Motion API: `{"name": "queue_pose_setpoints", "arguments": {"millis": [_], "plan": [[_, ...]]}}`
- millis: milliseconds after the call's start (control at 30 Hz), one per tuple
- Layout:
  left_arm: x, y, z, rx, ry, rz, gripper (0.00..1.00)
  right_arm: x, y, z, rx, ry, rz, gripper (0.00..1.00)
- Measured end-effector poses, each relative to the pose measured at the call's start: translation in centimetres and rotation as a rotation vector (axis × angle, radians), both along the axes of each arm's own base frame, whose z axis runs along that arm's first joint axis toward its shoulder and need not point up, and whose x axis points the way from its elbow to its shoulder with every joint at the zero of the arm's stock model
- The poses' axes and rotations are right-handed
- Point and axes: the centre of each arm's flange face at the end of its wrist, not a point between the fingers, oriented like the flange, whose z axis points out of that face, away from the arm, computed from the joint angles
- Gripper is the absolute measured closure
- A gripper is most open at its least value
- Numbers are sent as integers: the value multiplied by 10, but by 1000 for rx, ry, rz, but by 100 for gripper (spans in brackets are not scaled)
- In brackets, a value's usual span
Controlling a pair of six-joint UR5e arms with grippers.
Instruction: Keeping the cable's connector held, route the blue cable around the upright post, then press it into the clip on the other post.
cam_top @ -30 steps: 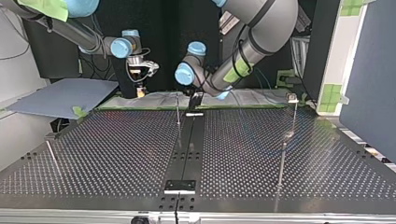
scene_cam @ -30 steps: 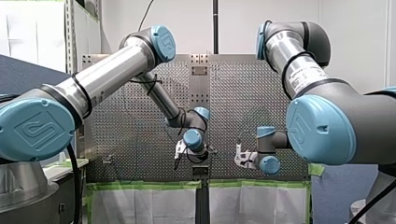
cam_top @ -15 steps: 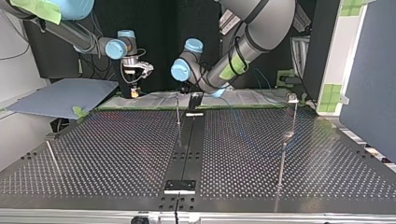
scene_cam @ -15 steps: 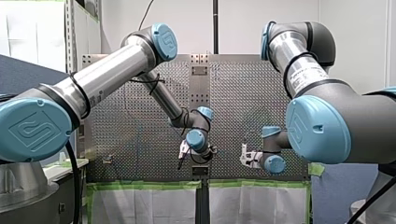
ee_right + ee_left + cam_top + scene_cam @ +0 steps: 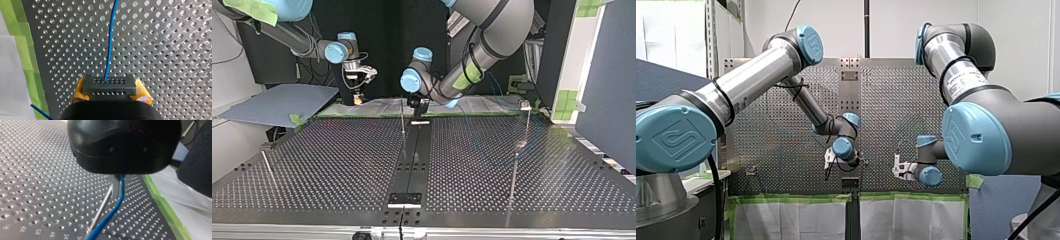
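1. Blue cable (image 5: 109,50) leaves the connector (image 5: 110,83) toward 12 o'clock; my right gripper (image 5: 110,90) is clamped on the connector
2. My left gripper (image 5: 117,185) pinches the cable, post (image 5: 101,208) at its 9 o'clock
3. Risk: too hard a pull could drag the connector loose; slack could let the cable slip off the post

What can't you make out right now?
- Clip on the post at the top view's right: too small to read.
- Cable's run onward from the connector: front and top views, too thin to trace.
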Motion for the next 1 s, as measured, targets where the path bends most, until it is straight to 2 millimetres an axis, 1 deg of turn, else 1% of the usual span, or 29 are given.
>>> {"name": "queue_pose_setpoints", "arguments": {"millis": [167, 300, 400, 733, 1000], "plan": [[-6, -5, 5, 9, 4, -12, 100, 0, 0, 0, 0, -2, -1, 100], [-14, -11, 14, 22, 5, -25, 100, -1, -1, 0, 1, -2, -2, 100], [-21, -15, 16, 40, 11, -28, 100, -1, -1, 0, 2, -2, -3, 100], [-40, -22, 13, 75, 18, -8, 100, -2, 0, -1, 5, 1, -3, 100], [-42, -26, 7, 44, -10, -3, 100, 0, 0, 0, 0, -3, 6, 100]]}}
